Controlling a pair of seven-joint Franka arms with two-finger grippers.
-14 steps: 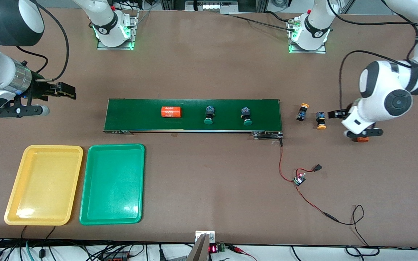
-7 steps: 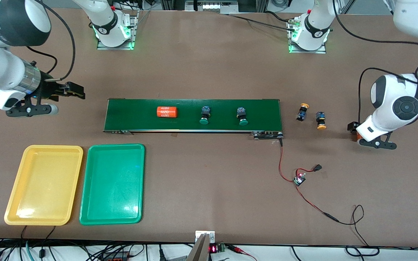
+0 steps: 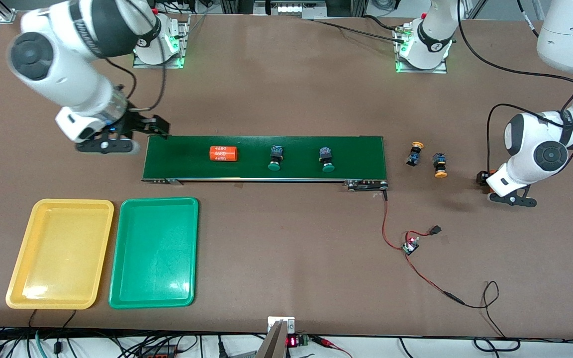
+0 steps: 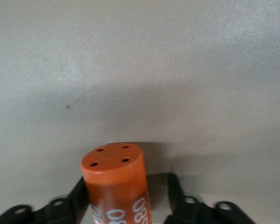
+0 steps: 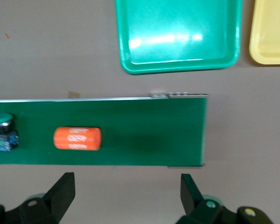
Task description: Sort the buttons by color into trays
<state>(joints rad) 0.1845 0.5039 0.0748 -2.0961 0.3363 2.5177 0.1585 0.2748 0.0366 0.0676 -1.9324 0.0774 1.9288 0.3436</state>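
Front view: a brown worktop (image 3: 286, 99) carries two white Franka arms and a sorting job not yet begun. The right arm reaches down toward its own end of the long dark green conveyor belt (image 3: 356, 154). The right end effector (image 3: 161, 128) hangs over the worktop just beside that belt end, its black fingers spread wide with nothing between them. The left arm bends low at its own end of the worktop, well apart from the belt. In the left wrist view, the left end effector (image 4: 127, 184) has a finger on either side of an orange cylinder printed "80" (image 4: 114, 172). One finger is close against it and a gap shows at the other, so the jaws are not clamped.

The yellow rectangular plastic tray (image 3: 60, 253) and the green rectangular plastic tray (image 3: 154, 253) lie just beside each other. Both are nearer the front camera than the belt, toward the right arm's end.

On the belt lie a second orange cylinder printed "4680" (image 3: 223, 153) and the two green-capped push buttons (image 3: 275, 158) (image 3: 326, 159), spaced along it.

The two yellow-capped push buttons (image 3: 415, 153) (image 3: 439, 165) rest on the bare worktop between the belt's end and the left end effector.

A small circuit board on red and black wires (image 3: 408, 247) sits nearer the camera.
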